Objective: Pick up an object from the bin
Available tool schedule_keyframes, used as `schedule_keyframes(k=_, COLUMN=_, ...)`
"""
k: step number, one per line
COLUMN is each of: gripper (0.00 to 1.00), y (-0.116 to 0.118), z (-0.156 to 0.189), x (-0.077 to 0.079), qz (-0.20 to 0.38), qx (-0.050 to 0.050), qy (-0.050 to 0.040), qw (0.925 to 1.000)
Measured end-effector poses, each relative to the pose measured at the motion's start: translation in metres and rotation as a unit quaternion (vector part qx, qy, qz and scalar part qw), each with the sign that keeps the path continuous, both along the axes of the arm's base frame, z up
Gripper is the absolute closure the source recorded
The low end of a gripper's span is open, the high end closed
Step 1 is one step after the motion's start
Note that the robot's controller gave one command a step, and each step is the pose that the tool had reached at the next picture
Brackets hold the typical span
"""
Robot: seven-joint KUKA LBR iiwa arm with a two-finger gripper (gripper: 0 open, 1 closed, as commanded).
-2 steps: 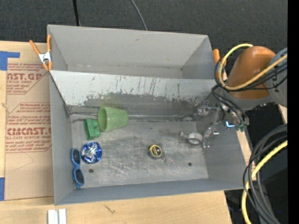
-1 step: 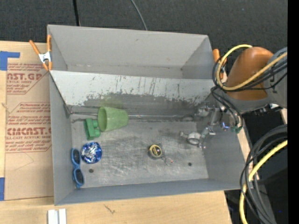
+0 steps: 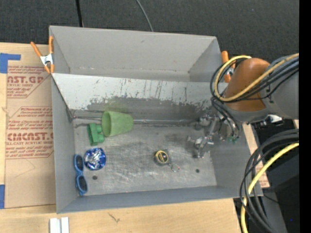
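Since nothing was clamped, the jaws were held apart, low in the bin (image 3: 141,193). A small gold disc (image 3: 162,157) was found nearest.

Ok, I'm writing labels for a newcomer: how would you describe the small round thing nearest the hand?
Look in the grey bin. Mid-floor, left of the hand, a small disc lies alone. It is gold-rimmed with a dark centre, unlike the green cup and blue ball at the far left.
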State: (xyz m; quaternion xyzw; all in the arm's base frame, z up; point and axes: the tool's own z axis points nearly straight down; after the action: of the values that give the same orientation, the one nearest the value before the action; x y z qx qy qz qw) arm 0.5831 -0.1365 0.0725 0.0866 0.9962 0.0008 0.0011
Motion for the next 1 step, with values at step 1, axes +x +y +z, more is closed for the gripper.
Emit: schedule_keyframes(k=1, gripper=0.00, y=-0.0043, z=0.0003, x=-0.0181, qz=-0.188, qx=0.002, qy=-0.0047, qw=0.9822)
